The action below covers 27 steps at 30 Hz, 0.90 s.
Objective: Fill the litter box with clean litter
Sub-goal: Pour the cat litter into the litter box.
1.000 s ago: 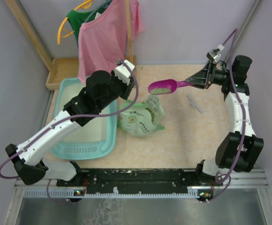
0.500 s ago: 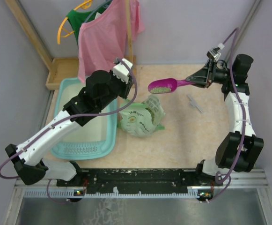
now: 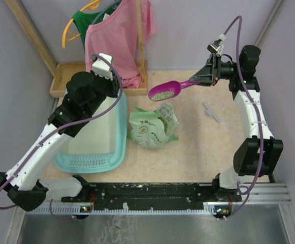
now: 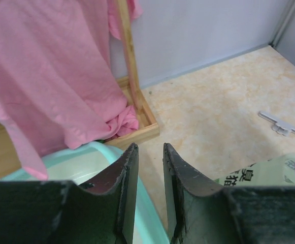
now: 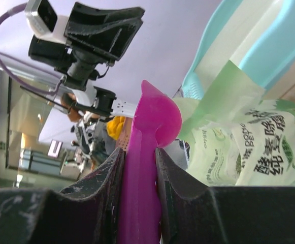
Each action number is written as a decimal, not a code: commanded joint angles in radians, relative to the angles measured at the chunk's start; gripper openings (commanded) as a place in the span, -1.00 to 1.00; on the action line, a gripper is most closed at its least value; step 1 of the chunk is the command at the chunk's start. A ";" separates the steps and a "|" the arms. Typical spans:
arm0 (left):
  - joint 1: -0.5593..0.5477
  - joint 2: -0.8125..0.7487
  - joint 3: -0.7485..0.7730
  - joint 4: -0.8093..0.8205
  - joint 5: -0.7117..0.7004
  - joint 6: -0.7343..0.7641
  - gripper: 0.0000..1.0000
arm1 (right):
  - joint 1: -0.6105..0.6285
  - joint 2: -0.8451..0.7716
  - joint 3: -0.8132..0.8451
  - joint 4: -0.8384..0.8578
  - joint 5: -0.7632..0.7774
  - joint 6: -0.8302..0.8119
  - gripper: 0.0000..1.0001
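Note:
The light-teal litter box [image 3: 118, 147] lies at the left of the table, its whitish base partly covered by my left arm. My left gripper [image 4: 148, 147] hovers over the box's far right rim [image 4: 155, 216], jaws a little apart with nothing between them. My right gripper [image 3: 202, 78] is shut on the handle of the magenta scoop [image 3: 167, 90], which hangs in the air above the table between the bag and the back wall. The clean litter [image 3: 160, 94] fills its bowl as green granules. In the right wrist view the handle [image 5: 139, 193] sits clamped between the fingers.
A pale green printed bag [image 3: 151, 128] lies open just right of the box, below the scoop. A pink shirt [image 3: 118, 40] and a green garment [image 3: 82, 21] hang over the wooden tray [image 3: 66, 72] at the back left. A small grey part [image 3: 211, 112] lies at the right.
My left arm has swung left, away from the bag, to the box's far end. My right gripper has carried the loaded scoop left and toward the back wall.

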 commanded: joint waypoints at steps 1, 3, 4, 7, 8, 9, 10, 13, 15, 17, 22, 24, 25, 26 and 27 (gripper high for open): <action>0.055 -0.033 0.032 -0.038 -0.017 -0.008 -0.34 | 0.073 0.040 0.109 0.070 -0.012 0.044 -1.00; 0.071 -0.043 0.037 -0.052 -0.022 -0.009 -0.34 | 0.103 0.061 0.128 0.074 -0.007 0.046 -1.00; 0.077 -0.048 0.038 -0.058 -0.027 -0.011 -0.34 | 0.116 0.070 0.134 0.076 -0.005 0.047 -1.00; 0.085 -0.064 0.031 -0.069 -0.048 -0.020 -0.34 | 0.153 0.102 0.160 0.080 -0.001 0.051 -1.00; 0.085 -0.071 0.028 -0.071 -0.055 -0.022 -0.34 | 0.168 0.114 0.173 0.082 0.000 0.053 -1.00; 0.085 -0.078 0.021 -0.071 -0.065 -0.025 -0.34 | 0.185 0.126 0.187 0.084 0.001 0.053 -1.00; 0.087 -0.085 0.016 -0.073 -0.074 -0.027 -0.34 | 0.205 0.145 0.202 0.083 0.002 0.054 -1.00; 0.087 -0.107 0.003 -0.081 -0.091 -0.038 -0.34 | 0.278 0.212 0.257 0.080 0.002 0.051 -1.00; 0.087 -0.124 -0.008 -0.086 -0.102 -0.048 -0.34 | 0.324 0.252 0.298 0.074 0.002 0.049 -1.00; 0.087 -0.141 -0.022 -0.092 -0.112 -0.059 -0.34 | 0.367 0.296 0.344 0.073 0.002 0.047 -1.00; 0.087 -0.186 -0.043 -0.109 -0.149 -0.082 -0.35 | 0.448 0.419 0.448 0.071 0.004 0.047 -1.00; 0.087 -0.199 -0.052 -0.113 -0.153 -0.088 -0.35 | 0.475 0.465 0.492 0.076 0.005 0.047 -1.00; 0.087 -0.199 -0.056 -0.117 -0.154 -0.089 -0.35 | 0.490 0.486 0.513 0.081 0.005 0.047 -1.00; 0.087 -0.196 -0.057 -0.122 -0.153 -0.090 -0.35 | 0.501 0.507 0.534 0.082 0.005 0.047 -1.00; 0.087 -0.192 -0.058 -0.128 -0.150 -0.089 -0.35 | 0.521 0.528 0.556 0.087 0.005 0.049 -1.00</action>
